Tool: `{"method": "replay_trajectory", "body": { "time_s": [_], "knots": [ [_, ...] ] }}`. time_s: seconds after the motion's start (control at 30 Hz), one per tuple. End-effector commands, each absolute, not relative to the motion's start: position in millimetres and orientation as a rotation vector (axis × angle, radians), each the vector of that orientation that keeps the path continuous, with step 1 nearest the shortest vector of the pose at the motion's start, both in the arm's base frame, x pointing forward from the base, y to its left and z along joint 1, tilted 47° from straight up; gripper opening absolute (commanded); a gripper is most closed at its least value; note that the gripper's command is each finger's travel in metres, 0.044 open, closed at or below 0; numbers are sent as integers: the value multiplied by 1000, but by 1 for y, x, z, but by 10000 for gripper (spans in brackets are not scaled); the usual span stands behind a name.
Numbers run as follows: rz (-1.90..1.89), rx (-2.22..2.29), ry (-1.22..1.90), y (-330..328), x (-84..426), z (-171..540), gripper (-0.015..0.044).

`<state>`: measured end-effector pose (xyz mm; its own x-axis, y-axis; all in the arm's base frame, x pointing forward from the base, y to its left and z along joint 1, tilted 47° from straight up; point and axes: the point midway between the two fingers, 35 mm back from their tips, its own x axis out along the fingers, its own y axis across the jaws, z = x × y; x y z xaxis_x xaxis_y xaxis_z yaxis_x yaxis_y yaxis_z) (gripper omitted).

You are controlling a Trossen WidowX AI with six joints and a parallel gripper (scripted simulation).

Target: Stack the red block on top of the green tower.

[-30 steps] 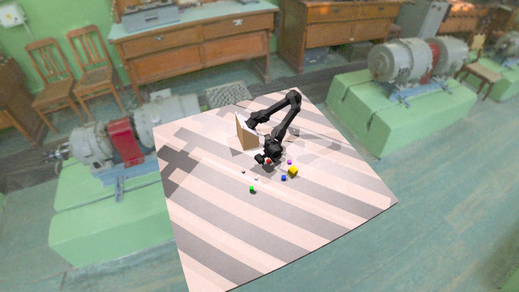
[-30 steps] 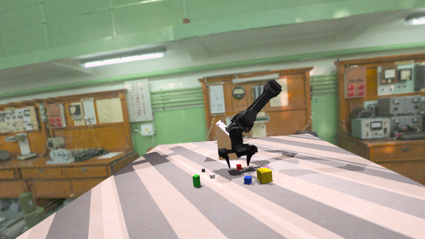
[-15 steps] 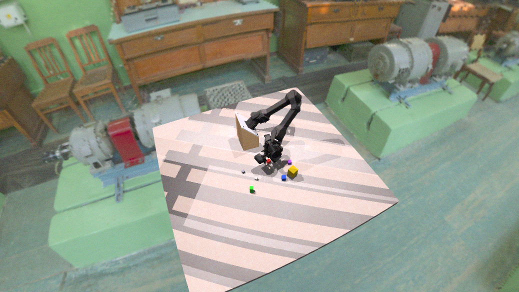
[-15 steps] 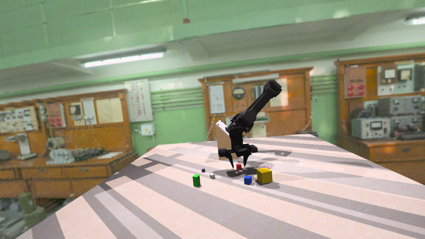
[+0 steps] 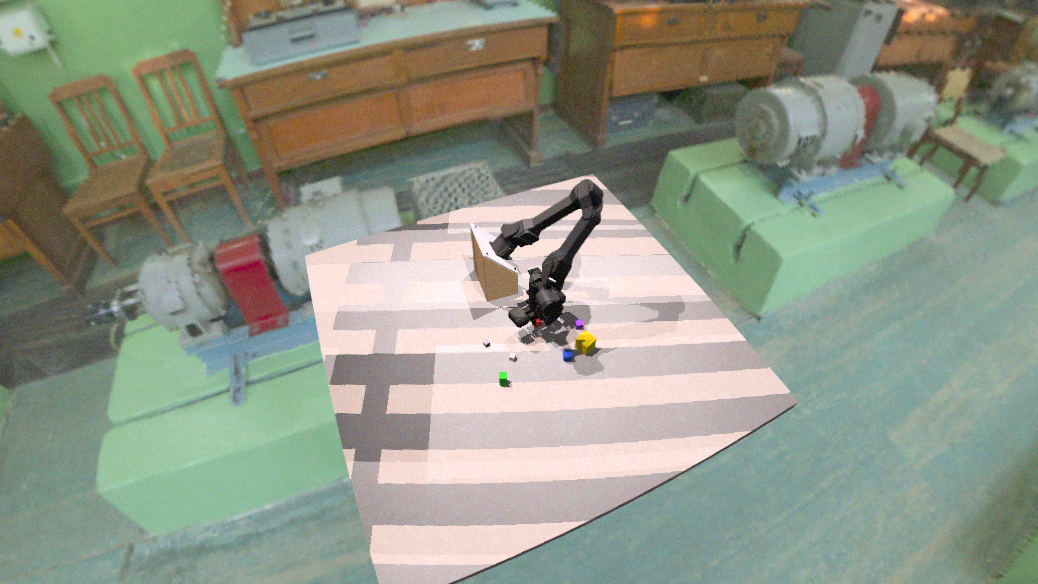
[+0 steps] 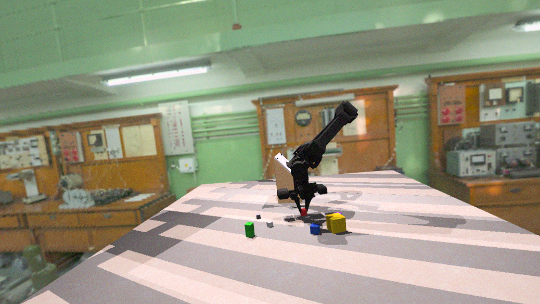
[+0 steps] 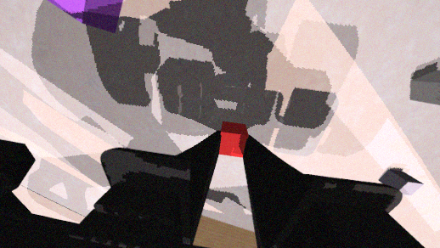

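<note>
The small red block [image 5: 537, 321] [image 6: 303, 212] [image 7: 232, 143] is between the two black fingertips. My gripper [image 6: 304, 213] [image 7: 232, 137] is shut on it, with one finger against each side, low at the table. Whether the block touches the table is hard to tell. The green tower [image 5: 503, 377] [image 6: 249, 229] stands upright, nearer the front left in the exterior view, well apart from my gripper. It is not in the wrist view.
A blue block [image 5: 567, 355] [image 6: 315, 229], a larger yellow block [image 5: 585, 342] [image 6: 337, 223] and a purple block [image 5: 579, 323] [image 7: 99, 13] lie near the gripper. A white block [image 5: 512, 356] [image 6: 269, 224] and a dark block [image 5: 486, 343] [image 6: 258, 216] lie towards the tower. A brown box [image 5: 495, 278] [image 6: 283, 185] stands behind.
</note>
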<state>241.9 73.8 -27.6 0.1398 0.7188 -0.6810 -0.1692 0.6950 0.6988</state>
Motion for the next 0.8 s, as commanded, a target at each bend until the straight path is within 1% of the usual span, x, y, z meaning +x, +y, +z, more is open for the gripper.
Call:
{"method": "replay_trajectory", "body": {
  "time_s": [0.0,0.77],
  "knots": [
    [686,525,1275,69,242,-24,0],
    [683,521,1276,-1,229,41,0]
  ]
}}
